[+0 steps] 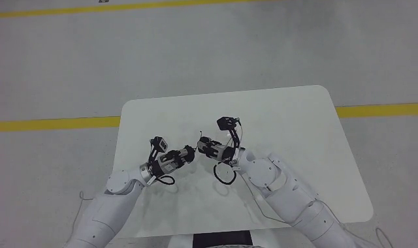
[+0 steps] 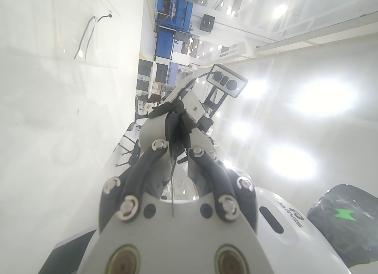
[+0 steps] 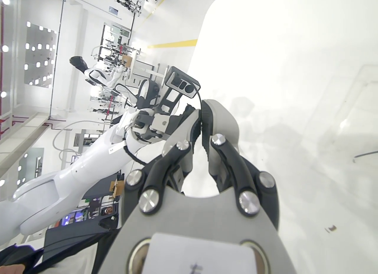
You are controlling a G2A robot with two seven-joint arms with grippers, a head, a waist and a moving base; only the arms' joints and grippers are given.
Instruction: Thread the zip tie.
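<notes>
Looking down from above, the left gripper [image 1: 187, 153] and right gripper [image 1: 204, 146] meet tip to tip over the table [image 1: 294, 117], and I'd guess a slight misalignment could send the strap past its lock. In the left wrist view the left gripper is clamped on the black zip tie [image 2: 172, 195], whose long axis runs along the fingers, tail toward the wrist and far end toward the right gripper. A slack grip might let it swivel. In the right wrist view the right gripper's pads [image 3: 211, 123] are pressed together, and I can't make out on what.
</notes>
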